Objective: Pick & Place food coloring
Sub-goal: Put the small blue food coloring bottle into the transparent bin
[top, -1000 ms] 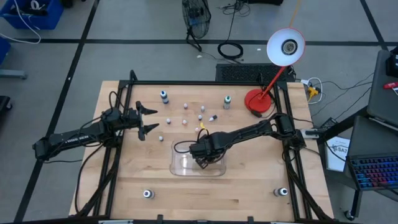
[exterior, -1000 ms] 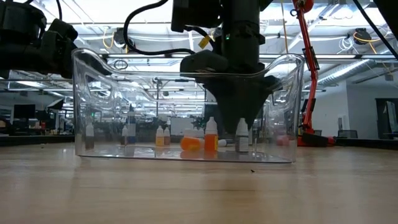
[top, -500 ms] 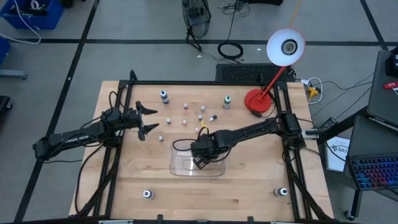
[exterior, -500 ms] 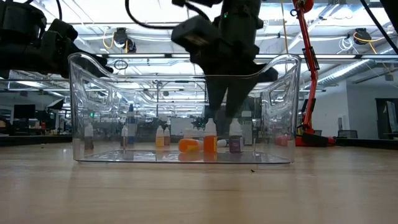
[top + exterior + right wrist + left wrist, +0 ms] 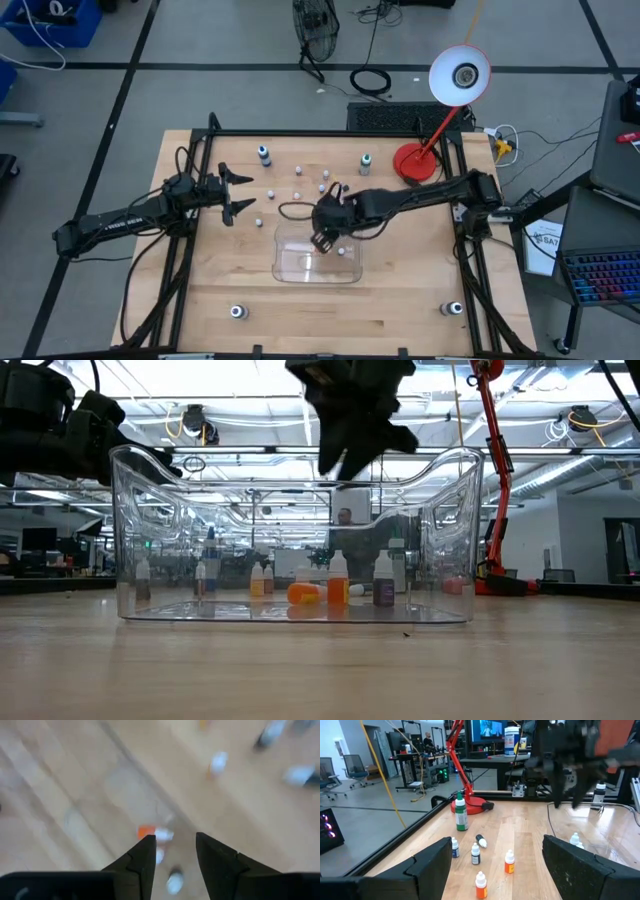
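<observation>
high view: right gripper (image 5: 320, 240) hangs over the clear tray's (image 5: 290, 272) far edge, fingers parted, holding nothing; left gripper (image 5: 240, 192) waits wide apart by loose food coloring bottles (image 5: 322, 187).
low view: several bottles (image 5: 384, 580) sit in the tray.
right wrist view: empty fingers (image 5: 142, 854), blurry bottles below.
</observation>
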{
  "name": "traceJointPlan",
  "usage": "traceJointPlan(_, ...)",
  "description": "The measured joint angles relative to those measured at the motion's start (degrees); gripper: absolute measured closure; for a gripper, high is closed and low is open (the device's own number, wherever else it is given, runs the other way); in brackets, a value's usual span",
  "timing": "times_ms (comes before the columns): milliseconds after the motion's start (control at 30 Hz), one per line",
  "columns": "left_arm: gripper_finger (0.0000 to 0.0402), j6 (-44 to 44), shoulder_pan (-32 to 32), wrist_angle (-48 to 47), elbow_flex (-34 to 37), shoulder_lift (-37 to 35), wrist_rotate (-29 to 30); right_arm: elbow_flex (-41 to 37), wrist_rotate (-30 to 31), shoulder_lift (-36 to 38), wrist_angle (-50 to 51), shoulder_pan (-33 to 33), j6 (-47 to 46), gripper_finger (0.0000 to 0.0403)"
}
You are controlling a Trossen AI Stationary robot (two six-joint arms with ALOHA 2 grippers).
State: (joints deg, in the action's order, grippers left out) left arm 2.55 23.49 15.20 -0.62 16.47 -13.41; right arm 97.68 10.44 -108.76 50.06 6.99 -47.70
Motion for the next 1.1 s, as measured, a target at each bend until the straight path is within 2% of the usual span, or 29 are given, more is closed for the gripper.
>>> traceJointPlan(167,0.0096,0.0,0.0,0.0,0.0,0.0,0.0,0.1,6.9,3.7,-4.4,-2.2,14.4,0.0276)
traceJointPlan(267,0.0096,0.0,0.0,0.0,0.0,0.0,0.0,0.1,9.0,5.0,-7.6,-3.4,24.6,0.0276)
traceJointPlan(400,0.0096,0.0,0.0,0.0,0.0,0.0,0.0,0.1,9.0,5.2,-8.4,-4.8,36.0,0.0276)
traceJointPlan(533,0.0096,0.0,0.0,0.0,0.0,0.0,0.0,0.1,5.9,5.0,-2.2,-7.9,44.3,0.0273)
traceJointPlan(667,0.0096,0.0,0.0,0.0,0.0,0.0,0.0,-0.2,5.2,4.2,7.3,-12.9,49.6,0.0254)
traceJointPlan(767,0.0096,0.0,0.0,0.0,0.0,0.0,0.0,-1.5,4.3,3.9,7.3,-16.4,54.2,0.0232)
traceJointPlan(933,0.0096,0.0,0.0,0.0,0.0,0.0,0.0,-8.6,2.0,3.8,-1.0,-19.8,63.7,0.0196)
traceJointPlan(1100,0.0096,0.0,0.0,0.0,0.0,0.0,0.0,-17.2,1.3,3.8,-11.8,-20.5,71.7,0.0184)
